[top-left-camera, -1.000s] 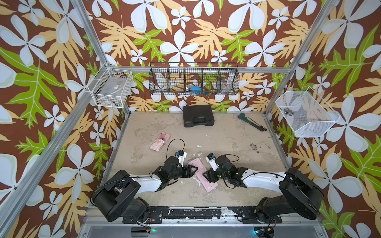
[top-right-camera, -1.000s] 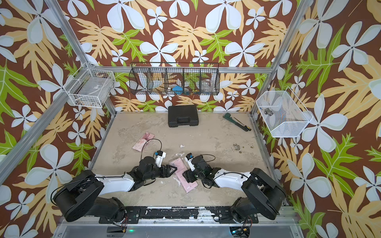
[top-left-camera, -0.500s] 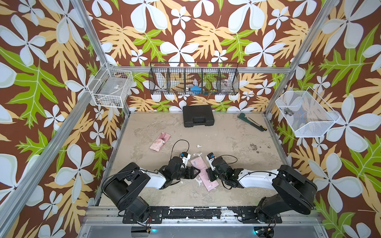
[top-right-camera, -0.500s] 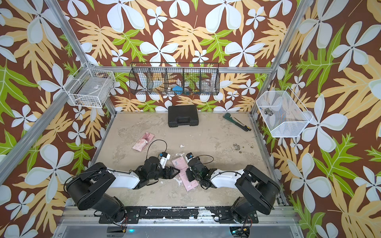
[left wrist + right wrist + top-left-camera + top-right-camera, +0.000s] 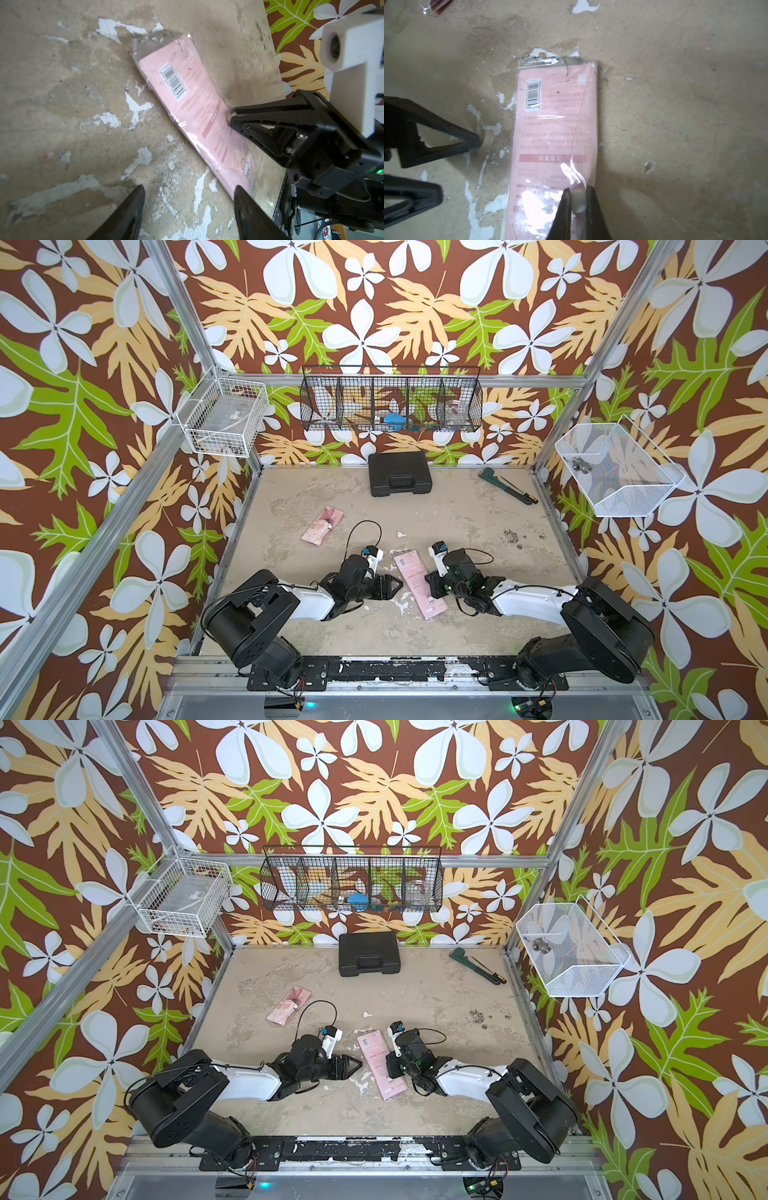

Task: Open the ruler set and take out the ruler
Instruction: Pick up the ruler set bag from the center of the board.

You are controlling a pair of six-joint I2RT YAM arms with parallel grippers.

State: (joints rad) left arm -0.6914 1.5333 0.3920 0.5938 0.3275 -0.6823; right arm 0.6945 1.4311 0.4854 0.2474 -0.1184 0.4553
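Ruler set [image 5: 554, 128]: pink card pack in a clear sleeve, barcode side up. It lies flat on the table [image 5: 457, 522], between the two grippers in both top views.

Right gripper [image 5: 576, 197]: jaws pressed together at one long edge of the pack, about mid-length. The film wrinkles at the tips, so it appears to pinch a fold of the sleeve. How much film is caught I cannot tell.

Left gripper [image 5: 189, 190]: spread and holding nothing. Its tips are low over the table, just beside the pack's left long edge, about mid-length; contact unclear.

Risks (judgement):
- The grip is on thin, glossy film only. A pull may slip free, or stretch and tear the sleeve without opening it.
- The other arm does not pin the pack. Lifting now would likely carry or swing the whole pack rather than open it.
- The sleeve's crumpled end, probably its mouth, is at the far end, away from the pinch. A mid-edge pull does little to open it.
- The grippers sit close together, so the left one moving in could strike the right one.

Surroundings:
- A second pink pack [image 5: 323, 524] lies to the left and farther back, well apart.
- A black case [image 5: 399, 474] sits by the back wall, with hand tools [image 5: 507, 489] in the back right corner.
- A black wire basket [image 5: 390, 404] hangs on the back wall.
- None of these stands in the way; only the arms crowd each other.
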